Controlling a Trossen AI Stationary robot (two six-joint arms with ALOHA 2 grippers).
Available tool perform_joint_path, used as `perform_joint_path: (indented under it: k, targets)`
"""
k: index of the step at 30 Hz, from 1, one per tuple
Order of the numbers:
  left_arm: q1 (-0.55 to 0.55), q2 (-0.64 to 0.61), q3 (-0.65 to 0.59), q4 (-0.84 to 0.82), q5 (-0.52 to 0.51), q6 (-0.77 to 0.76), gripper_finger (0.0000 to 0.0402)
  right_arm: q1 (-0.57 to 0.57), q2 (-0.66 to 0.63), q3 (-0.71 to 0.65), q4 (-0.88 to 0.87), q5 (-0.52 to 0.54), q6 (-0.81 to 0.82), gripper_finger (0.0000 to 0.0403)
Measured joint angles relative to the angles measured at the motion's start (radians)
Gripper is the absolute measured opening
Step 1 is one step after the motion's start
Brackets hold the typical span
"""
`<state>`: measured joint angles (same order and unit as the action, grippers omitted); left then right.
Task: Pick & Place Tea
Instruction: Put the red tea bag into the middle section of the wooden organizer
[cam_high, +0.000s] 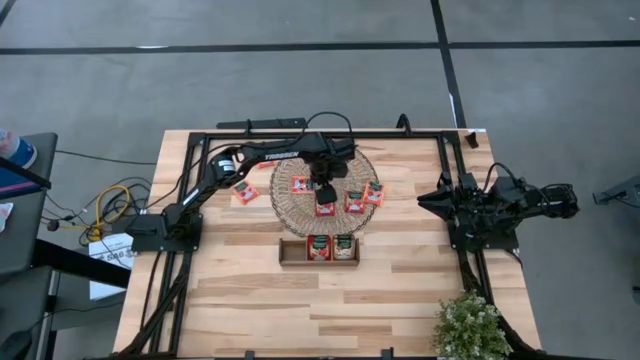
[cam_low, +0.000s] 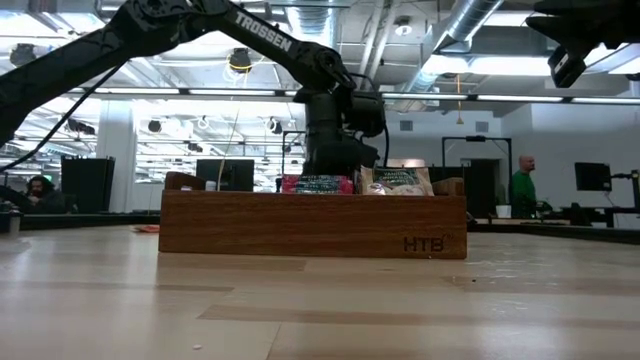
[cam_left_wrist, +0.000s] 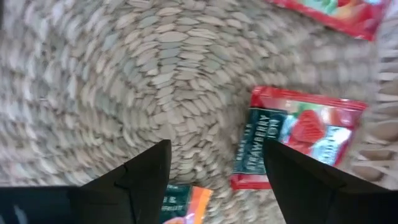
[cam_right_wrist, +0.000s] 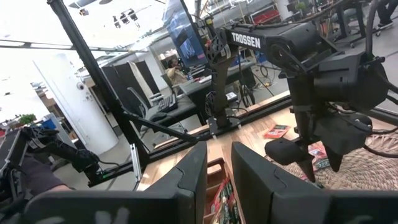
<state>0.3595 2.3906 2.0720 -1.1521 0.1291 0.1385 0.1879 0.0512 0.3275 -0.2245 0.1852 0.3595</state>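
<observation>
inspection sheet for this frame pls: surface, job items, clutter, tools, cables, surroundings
Surface: wooden table, bare wood at the front.
Job's things: tea sachets on the round woven mat; two sachets off the mat; two in the wooden tray.
Clutter: potted plant at a front corner.
Tools: left tool open above the mat, empty, strawberry sachet just ahead; right tool parked at the table's right edge, nothing seen held.
Cables: yellow and dark leads on the floor, left.
Surroundings: person in green far behind.

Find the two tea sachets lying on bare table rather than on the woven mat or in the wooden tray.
The red sachet just left of the round woven mat and the one at the mat's back left, beside the left arm: both lie directly on the wood.
</observation>
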Motion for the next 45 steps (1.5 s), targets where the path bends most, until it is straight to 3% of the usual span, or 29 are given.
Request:
perform_joint_path:
  k: [9,13,23,35,45]
  targets:
    - [-0.012,0.002,0.000,-0.011,-0.002,0.022,0.0245,0.000,0.000,0.000,0.000,0.000,0.000,0.0066]
    - [-0.034,0.018,0.000,-0.008,-0.080,0.051,0.0245,0.000,0.000,0.000,0.000,0.000,0.000,0.0066]
    - [-0.046,0.027,0.001,0.010,-0.126,0.059,0.0237,0.000,0.000,0.000,0.000,0.000,0.000,0.0066]
    - [-0.047,0.027,0.001,-0.008,-0.126,0.051,0.0138,0.000,0.000,0.000,0.000,0.000,0.000,0.0066]
    - [-0.046,0.022,-0.001,-0.009,-0.129,0.049,0.0028,0.000,0.000,0.000,0.000,0.000,0.000,0.0066]
